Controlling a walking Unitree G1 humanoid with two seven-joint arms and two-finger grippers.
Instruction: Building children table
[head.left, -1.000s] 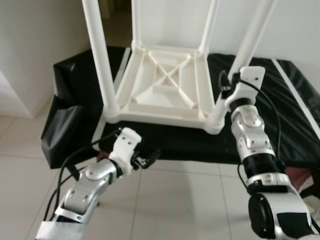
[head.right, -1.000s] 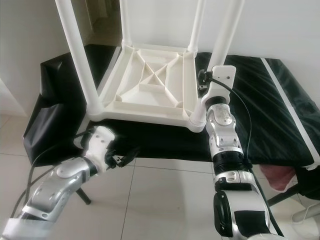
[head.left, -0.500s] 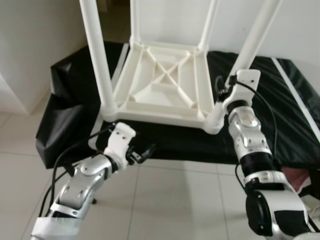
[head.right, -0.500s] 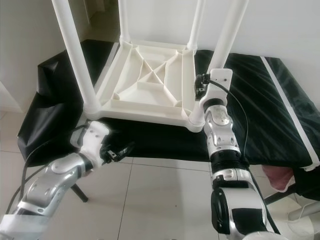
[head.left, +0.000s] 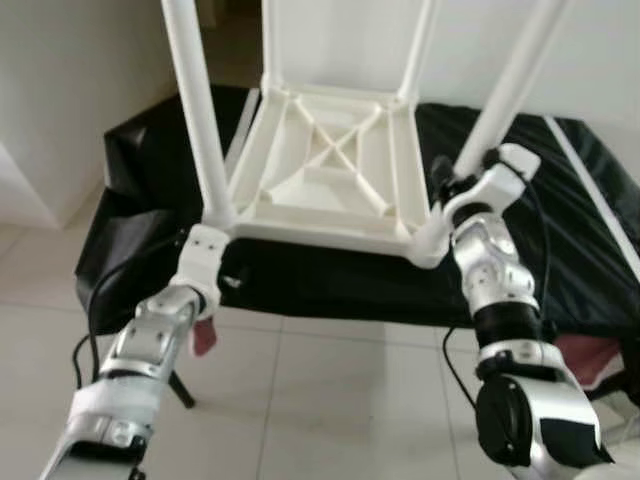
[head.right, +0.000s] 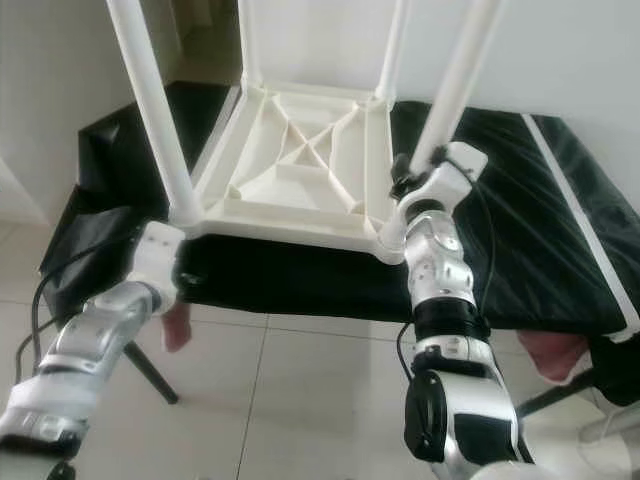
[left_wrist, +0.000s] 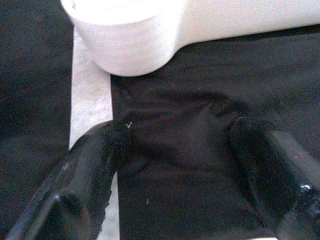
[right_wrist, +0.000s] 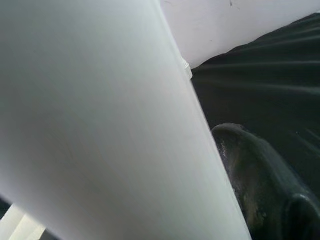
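While the pale tiled floor (head.left: 330, 400) spreads wide and bare in front of the robot, giving both arms open room below the work surface, a white wall (head.left: 60, 90) stands at the robot's left and another behind. Against that far wall sits a low platform draped in black cloth with a white stripe (head.right: 560, 200), its near edge hanging down toward the tiles and its right half lying bare.

On the left half of that cloth rests the white plastic children's table (head.left: 330, 175), turned upside down, its ribbed underside facing up and its four round white legs rising out of the picture's top. Its near rim runs just inside the platform's near edge.

At the near right corner, the near right table leg (head.left: 505, 90) leans up and away, and the right gripper (right_wrist: 260, 185) is pressed against it close above the corner socket. In the right wrist view the leg's white surface lies right alongside one black finger (right_wrist: 265, 190); the other finger is hidden, so whether the grip is closed cannot be told.

At the near left corner, the left gripper (left_wrist: 175, 145) hovers just below the round corner socket (left_wrist: 125, 37), its two black fingers spread wide apart over the cloth and a white stripe, holding nothing.

A pinkish object (head.left: 203, 337) shows below the left wrist; what it is cannot be told.
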